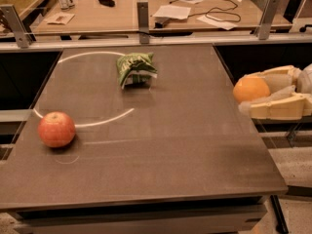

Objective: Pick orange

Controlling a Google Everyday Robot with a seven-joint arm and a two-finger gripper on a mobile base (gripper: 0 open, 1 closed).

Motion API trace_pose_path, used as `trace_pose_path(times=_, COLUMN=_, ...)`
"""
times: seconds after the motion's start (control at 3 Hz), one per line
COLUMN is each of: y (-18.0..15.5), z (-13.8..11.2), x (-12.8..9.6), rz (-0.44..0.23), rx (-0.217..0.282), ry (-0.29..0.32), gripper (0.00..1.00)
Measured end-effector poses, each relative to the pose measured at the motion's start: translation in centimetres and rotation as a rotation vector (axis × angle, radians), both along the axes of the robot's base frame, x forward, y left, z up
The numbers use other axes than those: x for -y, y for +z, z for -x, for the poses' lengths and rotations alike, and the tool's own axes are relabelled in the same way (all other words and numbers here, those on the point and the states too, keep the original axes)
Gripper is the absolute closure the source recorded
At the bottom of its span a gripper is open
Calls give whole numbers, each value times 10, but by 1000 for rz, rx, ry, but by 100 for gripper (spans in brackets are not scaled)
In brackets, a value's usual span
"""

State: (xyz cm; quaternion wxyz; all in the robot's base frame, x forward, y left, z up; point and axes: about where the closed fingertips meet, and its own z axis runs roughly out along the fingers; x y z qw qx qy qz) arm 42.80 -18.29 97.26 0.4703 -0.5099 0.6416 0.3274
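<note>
1. Apple (57, 129) sits lower left on the surface (185, 150), crumpled green bag (135, 69) upper middle, both well apart from the gripper (245, 95).
2. Orange (251, 88) is at the right edge, just off the surface, pinched between the fingers (278, 109).

Red apple (57, 129) front-left and green bag (136, 69) farther back on dark table (195, 145).

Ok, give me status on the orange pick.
Gripper beside table, shut on orange. Orange held past table's right edge. Apple and green bag well away, nothing obstructing.
</note>
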Motion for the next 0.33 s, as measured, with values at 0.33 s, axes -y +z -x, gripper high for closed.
trace_pose_path(times=0.33, y=1, z=0, x=-1, rz=-3, rx=3, ry=2, gripper=100)
